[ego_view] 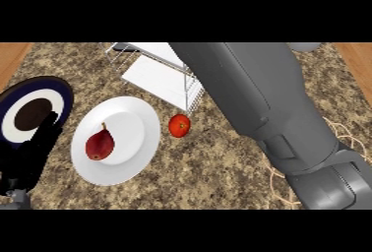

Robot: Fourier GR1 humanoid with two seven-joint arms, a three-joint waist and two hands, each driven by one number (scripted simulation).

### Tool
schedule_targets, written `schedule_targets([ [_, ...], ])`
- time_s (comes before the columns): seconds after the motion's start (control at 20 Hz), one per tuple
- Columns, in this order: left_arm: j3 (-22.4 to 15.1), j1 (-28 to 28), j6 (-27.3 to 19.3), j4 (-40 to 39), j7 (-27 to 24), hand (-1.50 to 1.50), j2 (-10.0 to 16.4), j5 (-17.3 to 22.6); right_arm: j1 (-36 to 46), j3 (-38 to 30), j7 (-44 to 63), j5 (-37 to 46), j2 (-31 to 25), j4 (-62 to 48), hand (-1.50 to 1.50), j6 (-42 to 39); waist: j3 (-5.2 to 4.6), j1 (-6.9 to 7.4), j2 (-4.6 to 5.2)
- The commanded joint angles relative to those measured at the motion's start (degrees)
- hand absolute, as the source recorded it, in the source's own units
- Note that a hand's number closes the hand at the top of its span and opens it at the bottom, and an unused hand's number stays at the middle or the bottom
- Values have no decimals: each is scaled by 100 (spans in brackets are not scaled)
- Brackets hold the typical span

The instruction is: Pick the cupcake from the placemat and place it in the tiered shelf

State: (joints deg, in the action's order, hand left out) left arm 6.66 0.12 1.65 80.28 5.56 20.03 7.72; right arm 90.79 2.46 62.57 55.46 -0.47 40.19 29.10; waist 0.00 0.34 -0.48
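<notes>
The cupcake is not seen; presumably it is carried to the shelf (156, 78) at twelve o'clock by the right hand, cut off beyond the right forearm (262, 108), so its grip cannot be told. The left hand (29, 152) is parked, spread, at eight o'clock.

The counter (218, 162) is showing as speckled stone, brown and cream, around the white plate (138, 120), which is gleaming smooth like glazed china. The pear (100, 144) on it is shining waxy red (so is the tomato (179, 125) just right of the plate). Above the plate, the tiered shelf (156, 78) is showing thin bright wire and flat white panels. Right of the plate, the grey forearm (254, 93) is looking matt.
</notes>
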Motion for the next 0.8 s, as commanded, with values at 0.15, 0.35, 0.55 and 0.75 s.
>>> schedule_targets([
  [0.15, 262, 323, 73, -53, -165, 0, 71, 135, 120, -222, 1296, 344, -77, 1451, -150, 79, 7, -226, -124],
  [0.35, 333, 284, -10, -140, -77, 0, 85, 124, -79, -272, 1719, 720, -236, 2208, -150, -599, 15, -456, -189],
  [0.55, 389, 554, 81, -92, -115, 0, 145, 165, -103, -478, 1893, 689, -338, 2809, -150, -1431, 26, -592, -307],
  [0.75, 347, 550, -213, -172, -170, 0, -16, -17, -165, -584, 1908, 603, -350, 3419, -150, -1990, 32, -793, -373],
])
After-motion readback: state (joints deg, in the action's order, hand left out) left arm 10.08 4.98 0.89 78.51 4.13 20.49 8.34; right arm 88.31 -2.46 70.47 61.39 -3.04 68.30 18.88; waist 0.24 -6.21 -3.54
